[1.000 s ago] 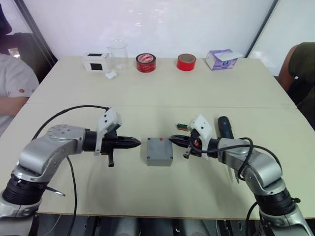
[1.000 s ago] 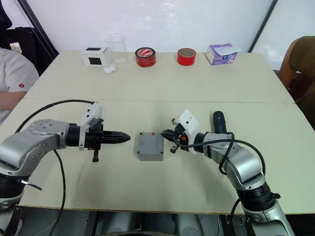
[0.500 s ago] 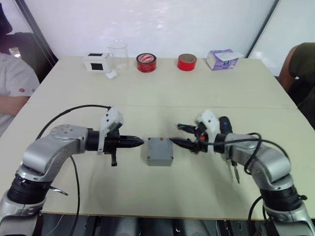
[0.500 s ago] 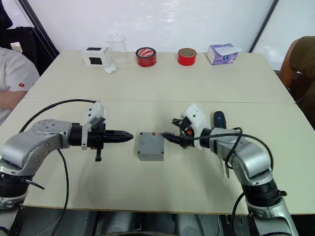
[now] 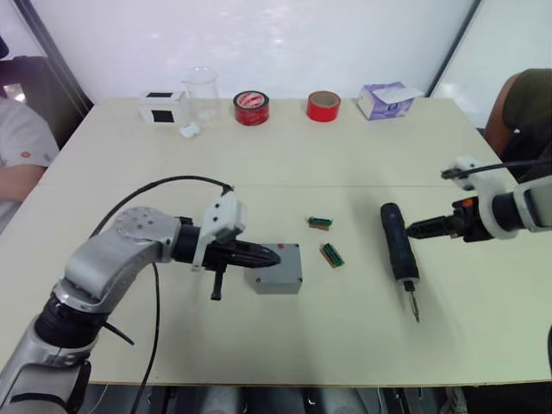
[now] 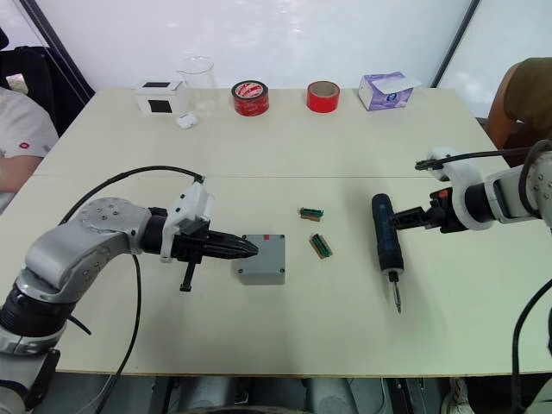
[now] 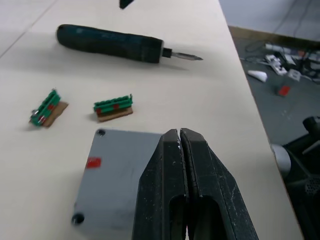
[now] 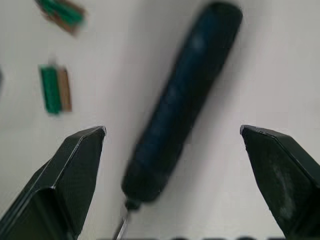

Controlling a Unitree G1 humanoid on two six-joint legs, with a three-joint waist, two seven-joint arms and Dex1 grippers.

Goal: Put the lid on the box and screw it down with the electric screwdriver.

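The grey box [image 5: 278, 285] stands at the table's middle with the lid [image 7: 120, 170] lying flat on it, a red mark near one edge. My left gripper [image 5: 272, 256] is shut, and its tips rest over the left part of the lid. The electric screwdriver [image 5: 398, 250] lies on the table right of the box, with its bit toward the near edge. My right gripper [image 8: 172, 130] is open wide just to the right of the screwdriver's handle, which lies between the spread fingers in the right wrist view, untouched.
Two small green terminal blocks [image 5: 320, 223] [image 5: 332, 254] lie between box and screwdriver. Along the far edge stand a white-and-black cube [image 5: 159, 108], a glass beaker [image 5: 200, 90], two red tape rolls [image 5: 251, 108] [image 5: 323, 106] and a tissue box [image 5: 385, 101]. People sit at both sides.
My right gripper has opened and swung away from the box to the right of the screwdriver. My left gripper, still shut, has slid right onto the lid. The camera has shifted too.
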